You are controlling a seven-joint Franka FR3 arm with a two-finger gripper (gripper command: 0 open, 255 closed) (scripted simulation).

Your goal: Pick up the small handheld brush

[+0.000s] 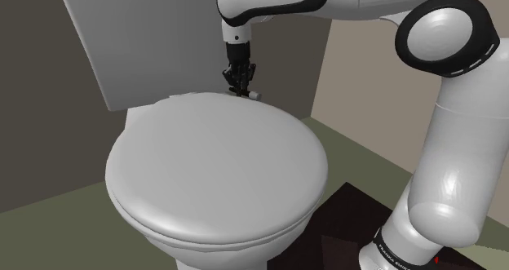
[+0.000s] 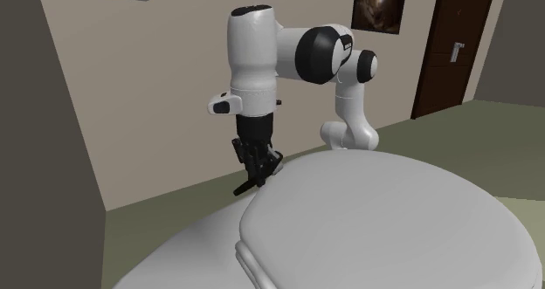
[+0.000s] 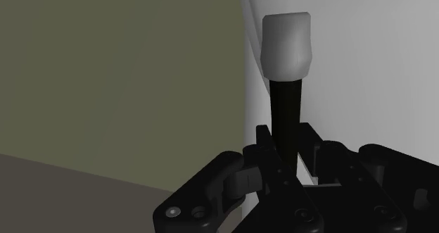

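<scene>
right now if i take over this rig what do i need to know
Gripper: shut on the black handle of the brush, with its pale head pointing away from the hand.
Brush: held at the back edge of the toilet lid.
Done: the grasp.
Left: lift it clear. I cannot tell whether it is off the lid yet.

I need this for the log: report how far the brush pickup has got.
Done: the claw is at the brush, by the rear edge of the toilet lid. In hand: its fingers clasp the black handle. Left: lifting it clear; I cannot tell whether it is off the lid yet.
</scene>
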